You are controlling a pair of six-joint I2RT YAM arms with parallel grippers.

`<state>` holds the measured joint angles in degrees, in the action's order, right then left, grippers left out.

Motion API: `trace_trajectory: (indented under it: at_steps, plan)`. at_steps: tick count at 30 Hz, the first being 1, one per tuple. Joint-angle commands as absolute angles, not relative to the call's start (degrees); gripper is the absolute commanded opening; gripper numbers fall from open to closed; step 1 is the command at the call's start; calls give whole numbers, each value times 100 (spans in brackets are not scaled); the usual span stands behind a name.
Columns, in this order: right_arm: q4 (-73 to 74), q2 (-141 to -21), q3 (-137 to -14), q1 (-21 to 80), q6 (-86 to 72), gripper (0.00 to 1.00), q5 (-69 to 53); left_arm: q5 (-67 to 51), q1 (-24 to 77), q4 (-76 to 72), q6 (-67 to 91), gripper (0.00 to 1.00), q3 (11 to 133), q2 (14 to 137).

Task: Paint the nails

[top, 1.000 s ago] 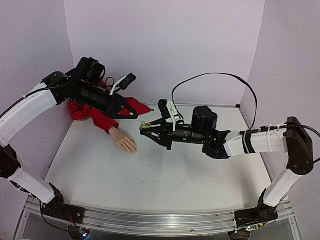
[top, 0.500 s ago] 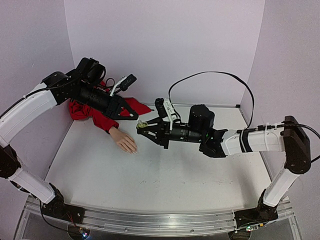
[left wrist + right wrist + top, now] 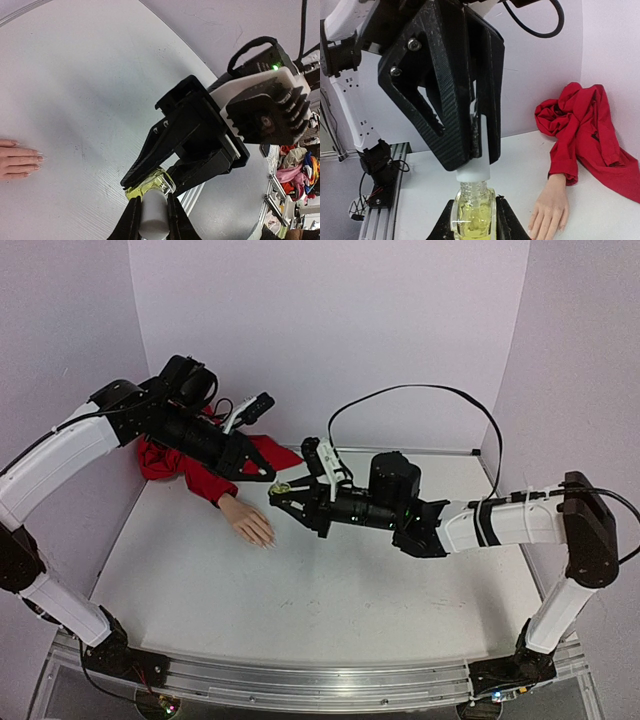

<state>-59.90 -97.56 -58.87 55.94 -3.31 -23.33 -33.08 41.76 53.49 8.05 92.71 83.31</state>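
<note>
- The nails (image 3: 36,158) sit on the fingertips of the mannequin hand (image 3: 249,522). It lies flat on the table (image 3: 330,600) at the back left, fingers close together and pointing toward the middle. From the left wrist view they look bare and pale. They're tiny though, so I wouldn't swear to it.
- The red sleeve (image 3: 185,470) trails off behind the wrist in a heap against the back-left wall.
- Nothing is touching the hand. Both arms meet in the air just beside it, a bit above and to its right in the top view.
- The right gripper (image 3: 474,222) is pinching the body of the small yellowish bottle (image 3: 472,212) and holding it upright.
- The left gripper (image 3: 152,220) comes in from the other side, and its fingers are clamped on the white cap (image 3: 152,216).
- The cap looks like it's lifted off the neck. You can see the ribbed neck right under it in the right wrist view.
- Progress-wise I'd call this very early: we're at the opening-the-bottle step.
- What's left is basically everything:
  - getting the cap (and presumably its brush) fully clear
  - carrying it over to the fingertips
  - actually brushing each nail
- No brush is visible, and I can't see any polish on the hand or table.
</note>
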Motion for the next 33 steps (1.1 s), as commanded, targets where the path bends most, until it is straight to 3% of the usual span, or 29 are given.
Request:
trace_trajectory:
  at_steps: [1, 5, 10, 20, 27, 30, 33]
  plan:
    - [-6474, -9747, -6349, 5778, -57, 0, -1013, -2678, 4192, 5801, 1067, 0, 9643, 8439]
    - [-6558, -9989, -6618, 6066, 363, 0, 573, -2252, 4192, 5916, 1365, 0, 9711, 8609]
    - [-7018, -10501, -7047, 6249, 716, 0, 1554, -2046, 4222, 5930, 1588, 0, 9813, 8945]
    - [-7618, -10928, -7549, 6329, 883, 0, 2149, -1546, 4338, 5924, 1969, 0, 9569, 9428]
    - [-7722, -10479, -7145, 6072, 502, 0, 417, -2070, 4336, 5882, 1453, 0, 9387, 9427]
    - [-7692, -10154, -6926, 5680, -26, 0, -1590, -2978, 4333, 5878, 814, 0, 9305, 9449]
    - [-7719, -10127, -7028, 5146, -1048, 0, -4506, -3860, 4346, 5884, 81, 0, 9181, 9418]
